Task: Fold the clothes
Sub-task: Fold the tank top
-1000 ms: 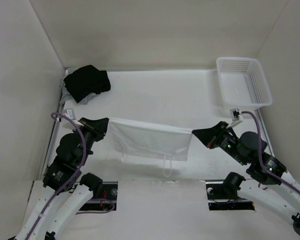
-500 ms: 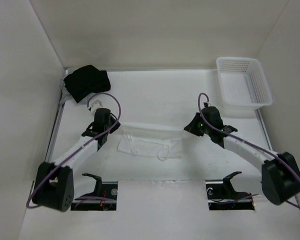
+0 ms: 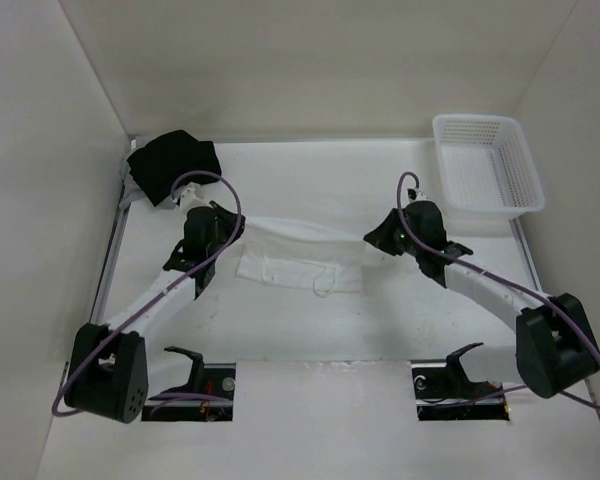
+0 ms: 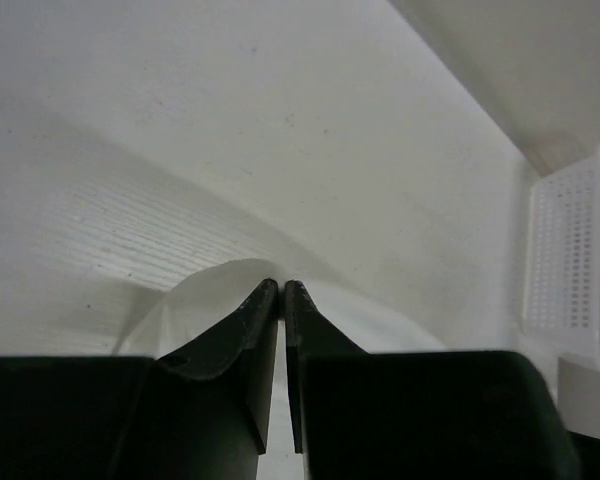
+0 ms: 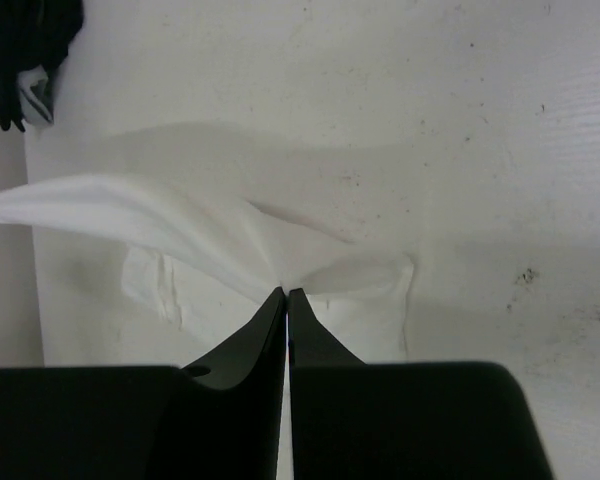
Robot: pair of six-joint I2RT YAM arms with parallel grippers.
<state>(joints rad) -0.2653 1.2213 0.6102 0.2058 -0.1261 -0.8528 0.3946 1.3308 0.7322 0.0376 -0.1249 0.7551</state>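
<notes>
Over the last second both my arms have stretched out from the near edge toward the middle of the bench (image 3: pixel 310 180). The plain white thin fabric garment (image 3: pixel 300 268), which hung taut between my grippers close to the bases, has gone forward with them.

From the top camera, my left gripper (image 3: pixel 230 224) and right gripper (image 3: pixel 372 238) each clench one end of the garment's upper edge. That edge runs as a narrow band between them. The rest of the garment lies wrinkled on the bench just nearer to the bases, with a thin loop of cord at its near edge. A bundle of black cloth (image 3: pixel 172 165) sits in the far left corner. A white perforated plastic basket (image 3: pixel 480 121) stands in the far right corner, well apart from the garment.

From the left wrist camera, my left gripper (image 4: pixel 282 290) has its jaws pressed together with only a hairline slit. White fabric (image 4: pixel 205 300) bulges right at the tips. The basket (image 4: pixel 570 270) shows at the right edge.

From the right wrist camera, my right gripper (image 5: pixel 285 293) is clamped on a gathered point of the garment (image 5: pixel 230 235). From there a fold sweeps left as a lifted band, and flatter fabric lies on the bench (image 5: pixel 430 100) beneath it. The black bundle (image 5: pixel 30 30) shows in the top left corner.
</notes>
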